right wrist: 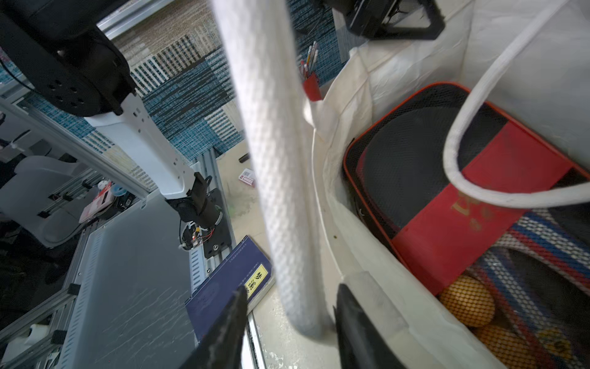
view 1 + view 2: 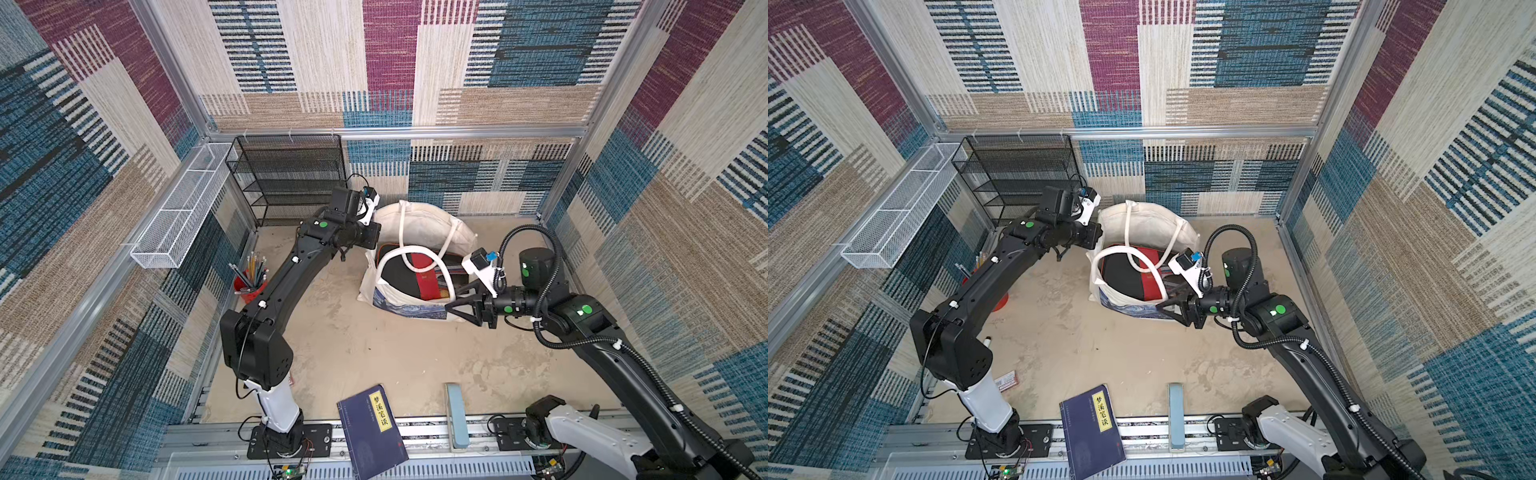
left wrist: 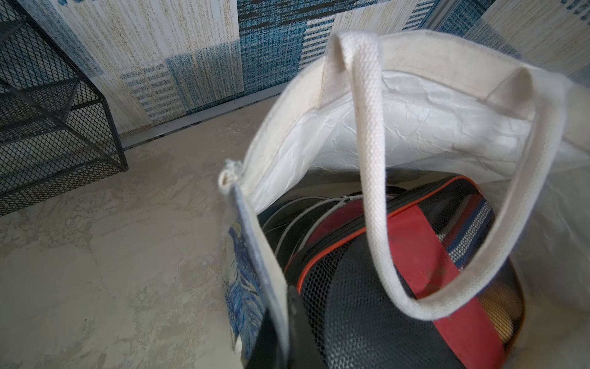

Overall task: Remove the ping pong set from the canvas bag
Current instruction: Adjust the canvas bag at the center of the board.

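Observation:
The cream canvas bag [image 2: 419,224] stands open at the back of the floor, its blue print facing forward. Inside lies the ping pong set: a black-and-red mesh case [image 2: 415,274] on top, orange balls [image 1: 467,305] showing through its netting, and blue-and-red striped paddle handles beside them. My left gripper [image 3: 281,303] is shut on the bag's printed side wall [image 3: 245,281] at the rim. At the bag's right front corner, my right gripper [image 2: 455,300] is open. A white loop handle [image 1: 277,159] hangs between its fingers [image 1: 354,319].
A dark blue book [image 2: 374,430] lies at the front edge beside a pale blue block [image 2: 457,415]. A black mesh shelf [image 2: 291,178] stands at the back left, with a white wire basket [image 2: 183,208] on the left wall. A red pencil cup [image 2: 249,286] sits behind my left arm.

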Robot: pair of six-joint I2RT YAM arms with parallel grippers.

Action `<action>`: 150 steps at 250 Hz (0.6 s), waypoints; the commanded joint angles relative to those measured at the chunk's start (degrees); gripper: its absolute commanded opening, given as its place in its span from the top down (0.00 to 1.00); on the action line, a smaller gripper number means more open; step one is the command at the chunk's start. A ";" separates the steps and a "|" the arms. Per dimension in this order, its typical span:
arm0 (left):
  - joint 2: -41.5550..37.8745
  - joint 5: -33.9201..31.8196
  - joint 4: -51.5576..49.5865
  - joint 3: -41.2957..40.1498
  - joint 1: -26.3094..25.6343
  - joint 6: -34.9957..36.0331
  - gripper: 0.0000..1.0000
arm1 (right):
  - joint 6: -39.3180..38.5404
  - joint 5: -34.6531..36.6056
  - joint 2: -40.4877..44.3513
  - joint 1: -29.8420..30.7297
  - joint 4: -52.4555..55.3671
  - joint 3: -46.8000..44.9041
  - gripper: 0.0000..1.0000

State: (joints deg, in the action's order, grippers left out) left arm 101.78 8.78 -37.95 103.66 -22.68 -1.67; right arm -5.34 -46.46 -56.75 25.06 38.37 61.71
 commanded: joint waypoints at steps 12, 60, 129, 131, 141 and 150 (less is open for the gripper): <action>0.70 -0.23 1.59 1.02 0.11 0.38 1.00 | 0.86 -1.62 -0.13 1.81 -2.86 -1.08 0.28; 1.41 0.09 1.57 0.94 0.19 0.40 1.00 | 0.55 -1.45 -0.73 2.79 -2.87 -0.51 0.14; 1.76 1.72 1.52 0.62 0.20 -0.21 1.00 | 5.20 15.02 -4.54 2.75 -4.89 6.30 0.01; 1.69 1.80 1.56 0.55 0.20 -0.18 1.00 | 5.57 15.59 -4.98 2.72 -5.04 6.73 0.01; 1.58 2.27 1.51 0.37 0.21 -0.32 1.00 | 7.31 17.94 -7.65 2.71 -5.28 8.76 0.01; 1.33 2.68 1.57 0.24 0.26 -0.39 1.00 | 9.18 19.74 -10.38 2.65 -5.17 10.71 0.01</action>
State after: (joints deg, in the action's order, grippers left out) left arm 103.39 9.78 -37.43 104.22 -22.52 -1.72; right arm -2.00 -37.12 -61.54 27.77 36.14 68.03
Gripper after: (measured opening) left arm 0.066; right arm 0.993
